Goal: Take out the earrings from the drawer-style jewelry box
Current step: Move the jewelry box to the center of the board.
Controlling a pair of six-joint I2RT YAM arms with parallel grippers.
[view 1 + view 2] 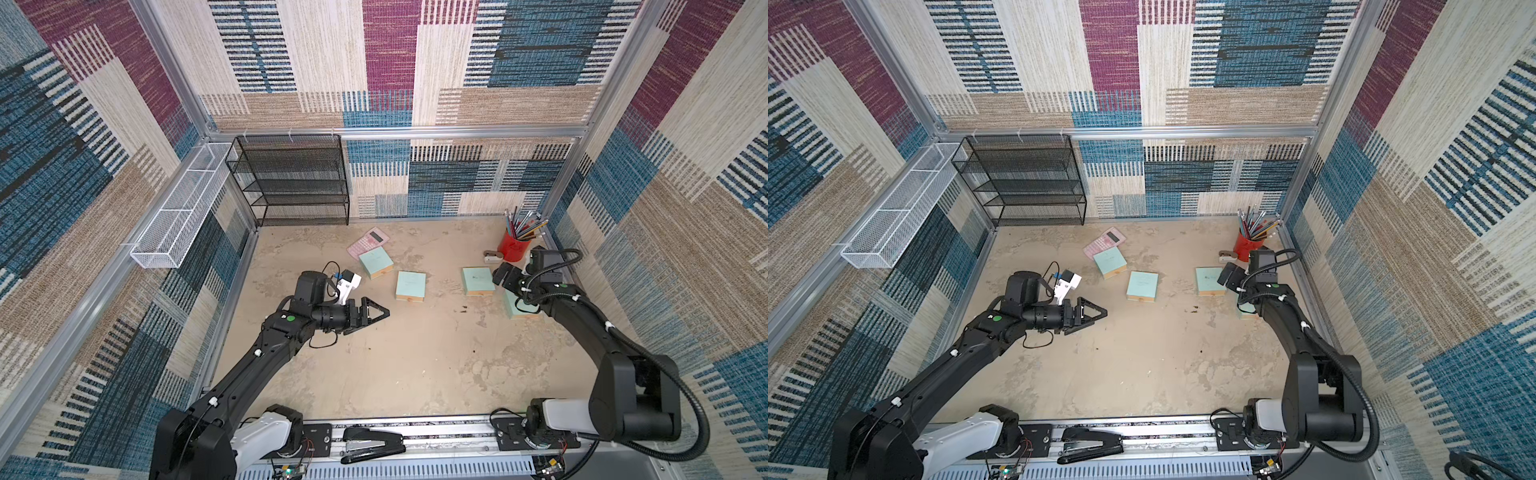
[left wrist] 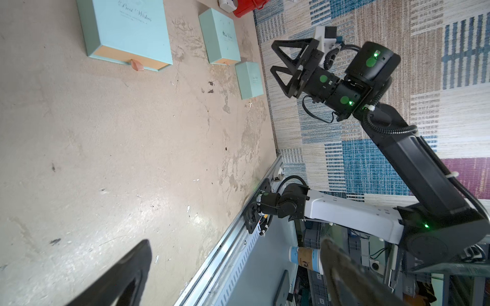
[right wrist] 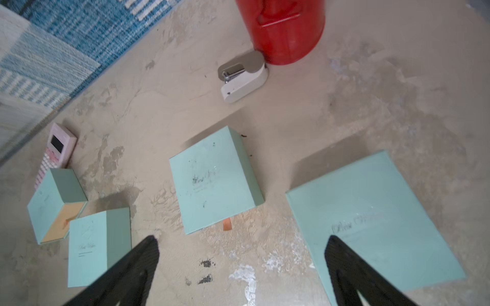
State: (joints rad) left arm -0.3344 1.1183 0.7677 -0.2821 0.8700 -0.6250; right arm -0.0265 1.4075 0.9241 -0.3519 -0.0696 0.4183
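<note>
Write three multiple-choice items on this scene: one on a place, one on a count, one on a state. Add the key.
1. The calculator lies:
A) by the cup
B) beside a mint box
C) on the shelf

2. Count of mint boxes:
A) two
B) three
C) four

3. The left end effector and right end effector are:
A) both open, empty
B) both shut
C) each gripping a box

Key:
1 B, its near end meets that box.
2 C, the right wrist view shows four.
3 A, each wrist view shows spread fingers with nothing between them.
</note>
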